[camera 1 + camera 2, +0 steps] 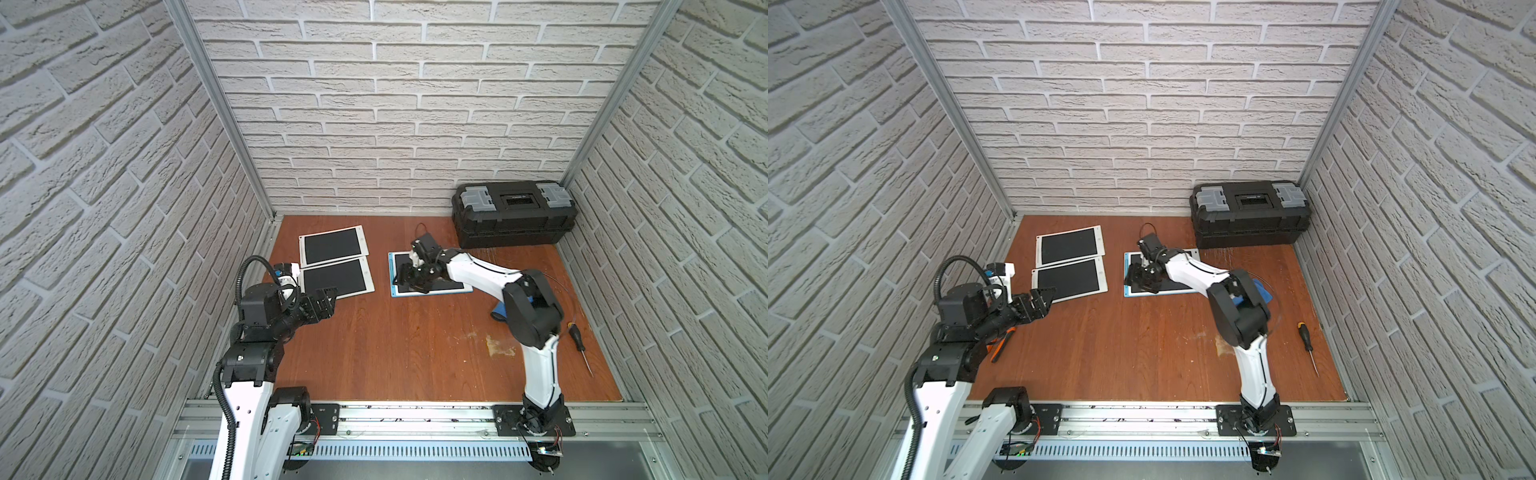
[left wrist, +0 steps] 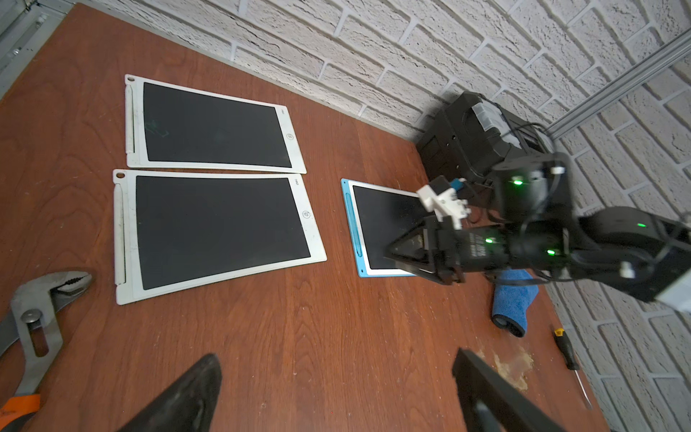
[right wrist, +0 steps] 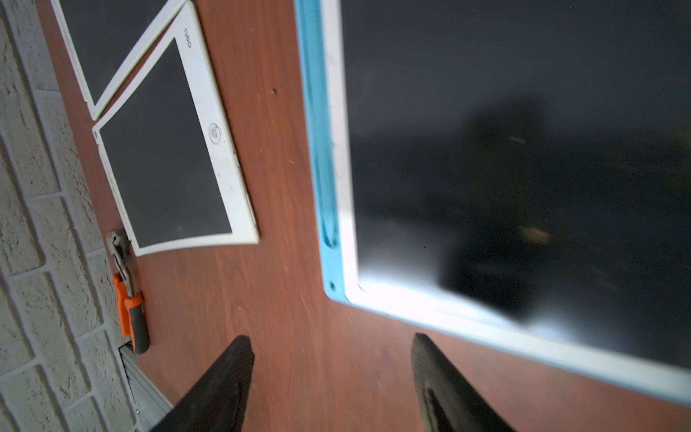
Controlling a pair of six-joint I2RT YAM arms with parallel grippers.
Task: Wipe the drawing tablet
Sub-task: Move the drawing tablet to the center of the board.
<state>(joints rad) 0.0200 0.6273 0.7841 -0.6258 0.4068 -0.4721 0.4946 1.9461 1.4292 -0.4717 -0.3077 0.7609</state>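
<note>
The blue-framed drawing tablet lies flat right of the table's middle, dark screen up. My right gripper hovers over its left end, open, with only bare wood between the fingers; the tablet lies just ahead of them. A rolled blue cloth lies on the table beside the right arm's elbow, held by nothing. My left gripper stands wide open and empty at the near corner of two white-framed tablets.
A black toolbox stands at the back right corner. A screwdriver lies near the right wall. Orange-handled pliers lie by the left wall. A pale stain marks the wood near the right arm.
</note>
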